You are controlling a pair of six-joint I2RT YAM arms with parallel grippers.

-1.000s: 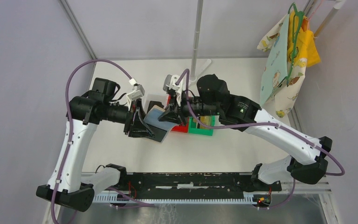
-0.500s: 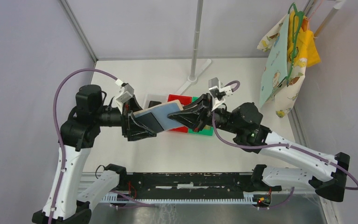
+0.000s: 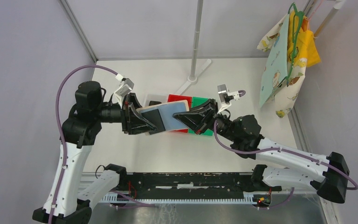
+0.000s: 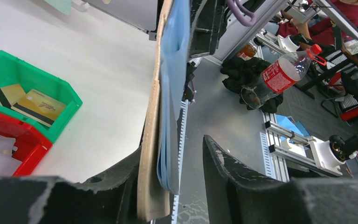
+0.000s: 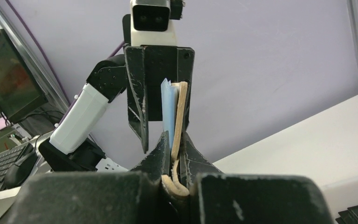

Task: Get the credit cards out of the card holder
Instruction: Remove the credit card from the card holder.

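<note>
The tan card holder point(image 3: 170, 112) with its light blue pockets hangs in the air between both grippers, over the bins. My right gripper point(image 3: 192, 116) is shut on its right end; the right wrist view shows the tan edge point(image 5: 181, 102) pinched between the jaws. My left gripper point(image 3: 145, 121) straddles the other end. In the left wrist view the card holder point(image 4: 151, 140) lies against one finger while the other finger point(image 4: 223, 163) stands apart, so the left gripper point(image 4: 172, 149) is open. Gold credit cards point(image 4: 37, 106) with dark stripes lie in the green bin.
A red bin point(image 3: 179, 99) and a green bin point(image 3: 201, 101) stand side by side under the card holder. The red bin point(image 4: 9, 140) holds pale cards. A metal pole point(image 3: 196, 42) rises behind them. Patterned cloth point(image 3: 284, 60) hangs at the far right.
Both arms have shifted. The right arm swung out to the right, and the card holder now stretches flat between the grippers. The left jaws opened wide, then narrowed.
</note>
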